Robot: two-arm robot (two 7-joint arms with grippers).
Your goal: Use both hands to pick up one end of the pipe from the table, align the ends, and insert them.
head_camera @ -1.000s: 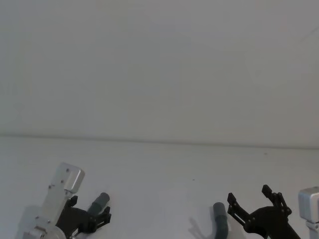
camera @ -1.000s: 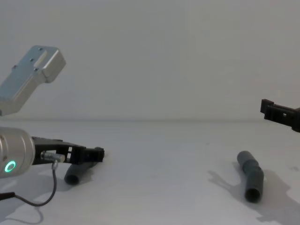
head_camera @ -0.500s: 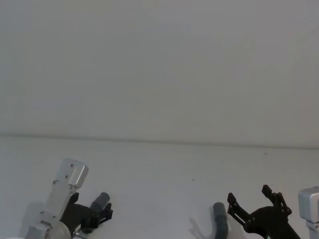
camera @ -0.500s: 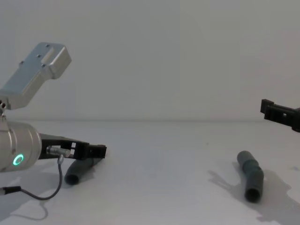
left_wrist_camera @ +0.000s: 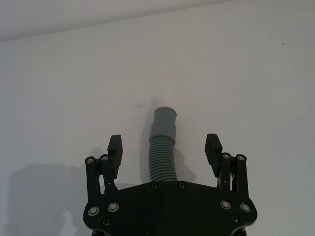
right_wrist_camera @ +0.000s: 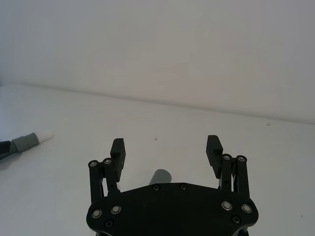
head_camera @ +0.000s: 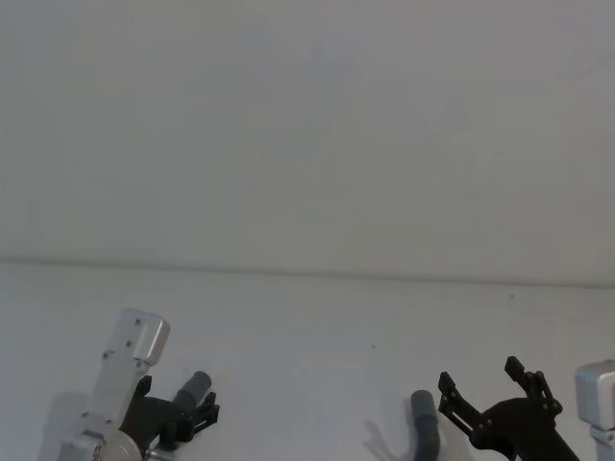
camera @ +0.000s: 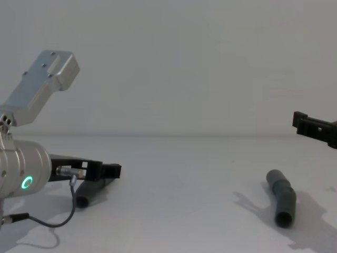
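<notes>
Two dark grey pipe pieces lie apart on the white table (camera: 184, 174). My left gripper (left_wrist_camera: 164, 145) is open and low over the left piece (left_wrist_camera: 162, 142), one finger on each side of its ribbed section, with the grey cuff pointing away. From the chest, that left gripper (camera: 108, 171) hides part of this piece (camera: 84, 197). The right piece (camera: 281, 197) lies free. Above it my right gripper (right_wrist_camera: 165, 146) hangs open, and only the piece's cuff (right_wrist_camera: 160, 176) peeks out below the palm. A grey cuff with a white tip (right_wrist_camera: 29, 140) shows at the edge of the right wrist view.
A plain wall (head_camera: 307, 144) rises behind the table's far edge. Bare tabletop stretches between the two pieces. A thin cable (camera: 52, 221) loops from the left arm to its gripper, above the table.
The left arm has shifted a little forward and toward the middle, with its gripper sliding further along the left piece. The right arm and both pieces have stayed where they were.
</notes>
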